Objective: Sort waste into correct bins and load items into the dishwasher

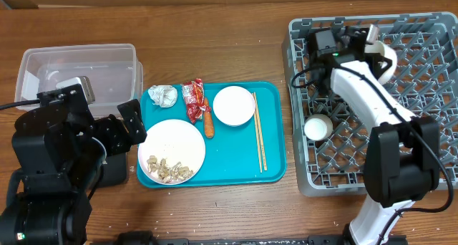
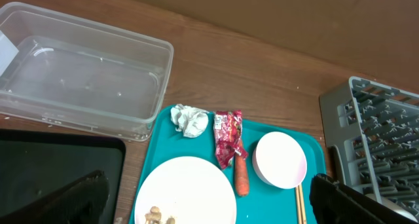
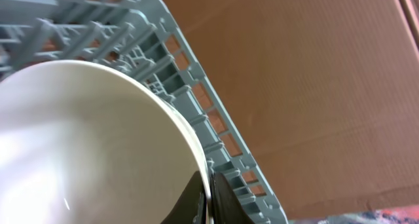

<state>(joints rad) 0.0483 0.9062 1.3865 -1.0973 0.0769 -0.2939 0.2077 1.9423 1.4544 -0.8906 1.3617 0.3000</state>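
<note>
My right gripper is shut on the rim of a white bowl and holds it on edge over the far part of the grey dish rack. The right wrist view shows my fingers pinching the bowl. A small white cup sits in the rack. My left gripper is open to the left of the white plate with crumbs. The paper wad, red wrapper, carrot piece, pale pink bowl and chopsticks lie on the teal tray.
The teal tray sits mid-table. The clear tub stands at far left, also in the left wrist view. The black tray lies in front of it, mostly hidden under my left arm in the overhead view. The rack's corner is right of the tray.
</note>
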